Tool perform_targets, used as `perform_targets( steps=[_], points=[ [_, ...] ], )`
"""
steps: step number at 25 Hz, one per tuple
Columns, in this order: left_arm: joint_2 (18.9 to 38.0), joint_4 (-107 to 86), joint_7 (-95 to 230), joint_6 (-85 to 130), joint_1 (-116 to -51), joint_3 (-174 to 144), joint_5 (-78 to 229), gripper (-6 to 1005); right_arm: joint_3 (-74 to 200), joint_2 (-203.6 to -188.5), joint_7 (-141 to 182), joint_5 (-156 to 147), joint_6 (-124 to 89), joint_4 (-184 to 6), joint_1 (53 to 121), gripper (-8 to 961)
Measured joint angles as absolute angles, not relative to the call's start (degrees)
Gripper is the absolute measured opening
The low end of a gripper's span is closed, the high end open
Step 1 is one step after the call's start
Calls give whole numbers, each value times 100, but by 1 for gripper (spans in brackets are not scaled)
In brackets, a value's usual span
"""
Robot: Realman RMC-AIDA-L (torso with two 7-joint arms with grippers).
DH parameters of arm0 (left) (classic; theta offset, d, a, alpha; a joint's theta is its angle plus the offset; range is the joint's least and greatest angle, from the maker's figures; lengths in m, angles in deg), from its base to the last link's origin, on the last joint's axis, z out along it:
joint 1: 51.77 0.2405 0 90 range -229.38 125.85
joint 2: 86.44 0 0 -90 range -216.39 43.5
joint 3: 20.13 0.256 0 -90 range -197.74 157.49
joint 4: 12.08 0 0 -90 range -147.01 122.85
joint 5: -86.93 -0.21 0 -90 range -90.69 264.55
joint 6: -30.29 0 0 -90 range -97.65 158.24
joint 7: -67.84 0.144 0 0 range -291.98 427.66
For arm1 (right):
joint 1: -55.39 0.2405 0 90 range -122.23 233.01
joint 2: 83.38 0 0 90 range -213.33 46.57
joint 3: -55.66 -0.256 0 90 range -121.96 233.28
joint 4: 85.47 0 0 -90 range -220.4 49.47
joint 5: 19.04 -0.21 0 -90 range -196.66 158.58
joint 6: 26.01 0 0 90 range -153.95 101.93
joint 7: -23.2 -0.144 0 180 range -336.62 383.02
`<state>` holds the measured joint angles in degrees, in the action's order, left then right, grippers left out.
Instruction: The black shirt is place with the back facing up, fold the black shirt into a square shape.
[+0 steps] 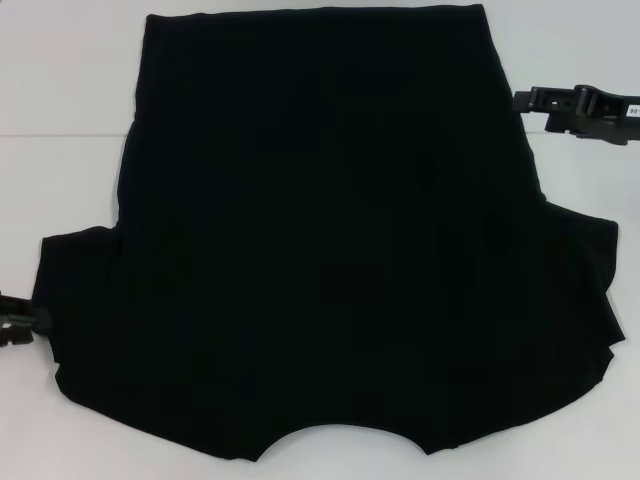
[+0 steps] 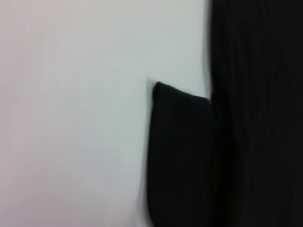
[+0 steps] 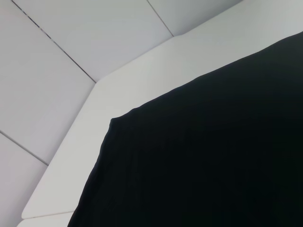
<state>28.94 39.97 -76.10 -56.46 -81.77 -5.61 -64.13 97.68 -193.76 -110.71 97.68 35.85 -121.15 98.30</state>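
The white table (image 1: 60,100) fills the head view, and the black shirt (image 1: 330,250) lies flat across most of it, neckline at the bottom edge, sleeves spread low left and right. The right gripper (image 1: 575,108) sits at the upper right, just beside the shirt's edge. The left gripper (image 1: 15,325) peeks in at the lower left, beside the sleeve. I cannot tell whether either is open.

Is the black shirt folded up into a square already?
No, the black shirt lies spread flat on the white table, both sleeves sticking out.
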Motion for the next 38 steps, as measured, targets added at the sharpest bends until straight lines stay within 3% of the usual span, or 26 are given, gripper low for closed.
perform_targets(
  steps=[8,27,33,38],
  points=[
    [2898,3639,-7666,-5264,-8173,-511,-6463,351,9734,-19376,-11074,9768,3600,-12114,9784,806],
    [2888,3318,-7694,-4962,-8316,-342,-6482,285,9713,-19377,-11075,9732,3648,-12114,9766,807],
    [2879,3328,-7632,-4991,-8331,-298,-6484,80,9671,-19376,-11074,9732,3658,-12118,9768,807],
    [2865,3467,-7561,-5002,-8332,-292,-6478,3,9653,-19377,-11075,9732,3663,-12122,9769,807]
  ],
)
